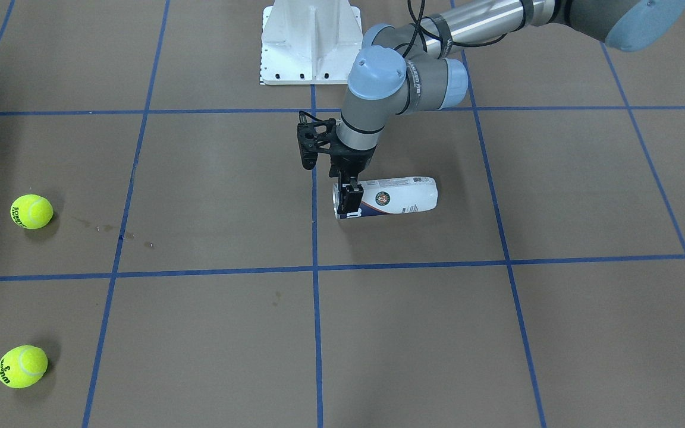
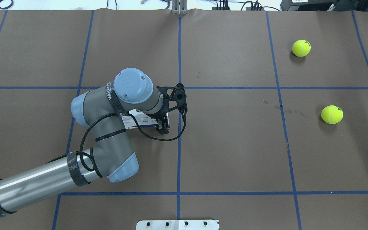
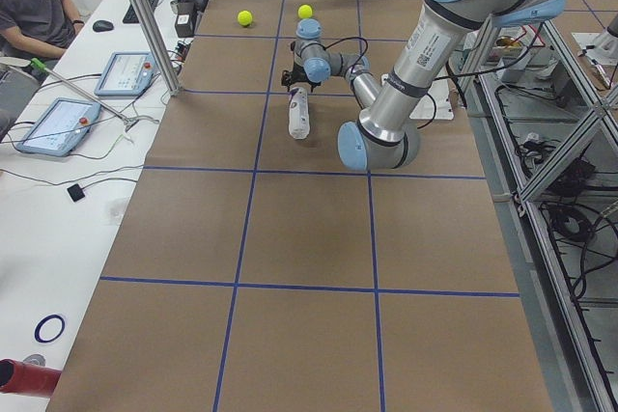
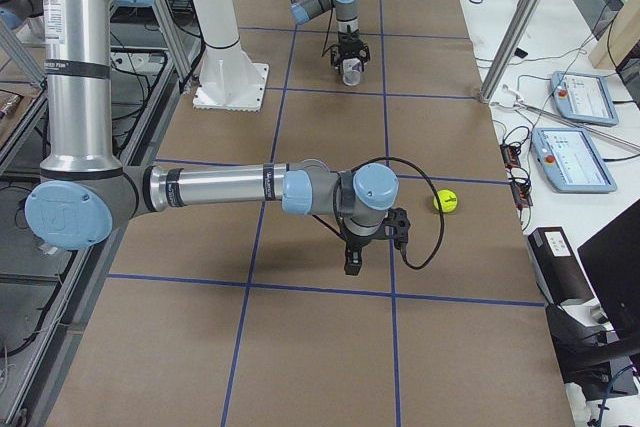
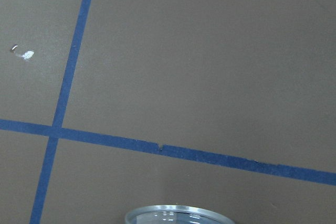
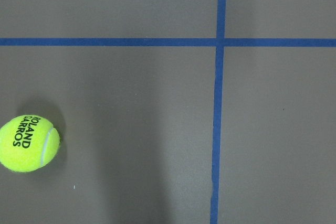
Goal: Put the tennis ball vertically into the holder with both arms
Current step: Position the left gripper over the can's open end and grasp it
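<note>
- The right arm [image 4: 215, 187] was extended above the table [image 1: 497, 333], well apart from the left arm [image 2: 107, 143]. When both come together over the holder, a mistimed approach could knock their wrists into each other.
- The holder [image 1: 402, 199] lay on its side near the table's middle, not upright. Being smooth plastic, it could pivot or slip out if it were swung vertical from a grip at one end.
- The nearer tennis ball [image 1: 32, 211] and the farther tennis ball [image 1: 22, 367] sat loose on the robot's right side. A glancing touch would probably send either one rolling away.
- The left gripper [image 1: 348, 201] sat at the holder's open end, astride its rim. Whether it was clamped there or slack could not be told, and a hard pinch might squash the thin wall.
- The right gripper [image 4: 352, 267] hung above the table near the balls. Whether it was wide or narrow could not be told from that distant side view, and a narrow opening would bump a ball rather than take it.
</note>
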Controlling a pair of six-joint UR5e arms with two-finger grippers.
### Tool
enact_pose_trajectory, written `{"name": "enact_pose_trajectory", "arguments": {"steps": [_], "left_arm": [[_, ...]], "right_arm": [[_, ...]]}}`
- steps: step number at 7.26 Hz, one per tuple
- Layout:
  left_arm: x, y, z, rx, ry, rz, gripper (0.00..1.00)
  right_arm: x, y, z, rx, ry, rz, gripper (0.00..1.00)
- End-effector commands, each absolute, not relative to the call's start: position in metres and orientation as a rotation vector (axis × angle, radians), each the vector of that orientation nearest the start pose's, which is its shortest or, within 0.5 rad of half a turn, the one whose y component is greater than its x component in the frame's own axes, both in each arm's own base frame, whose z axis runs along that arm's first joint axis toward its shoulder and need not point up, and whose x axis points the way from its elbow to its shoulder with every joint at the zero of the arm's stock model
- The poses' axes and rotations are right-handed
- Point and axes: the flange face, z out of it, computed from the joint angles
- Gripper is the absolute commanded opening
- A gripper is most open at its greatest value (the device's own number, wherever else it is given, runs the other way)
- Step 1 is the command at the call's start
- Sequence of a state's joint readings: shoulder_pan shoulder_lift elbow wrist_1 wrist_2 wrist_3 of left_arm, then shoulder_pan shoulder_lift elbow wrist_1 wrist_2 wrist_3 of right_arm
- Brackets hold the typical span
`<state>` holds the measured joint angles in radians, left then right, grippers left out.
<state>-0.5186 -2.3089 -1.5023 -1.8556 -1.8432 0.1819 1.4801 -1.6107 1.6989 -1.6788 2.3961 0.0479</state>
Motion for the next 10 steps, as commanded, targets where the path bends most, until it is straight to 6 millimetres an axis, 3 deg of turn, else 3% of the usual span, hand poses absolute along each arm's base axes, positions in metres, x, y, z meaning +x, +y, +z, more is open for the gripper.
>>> {"name": "enact_pose_trajectory", "arguments": {"steps": [1,10], "left_arm": [[0.584,-0.455,0.214,0.799,0.665,1.269,0.99],[0.597,-0.457,0.208,0.811,0.650,1.317,0.99]], "right_arm": [[0.016,-0.476,0.625,-0.079,-0.822,-0.032,0.99],[0.017,-0.475,0.631,-0.091,-0.819,-0.027,0.99]]}}
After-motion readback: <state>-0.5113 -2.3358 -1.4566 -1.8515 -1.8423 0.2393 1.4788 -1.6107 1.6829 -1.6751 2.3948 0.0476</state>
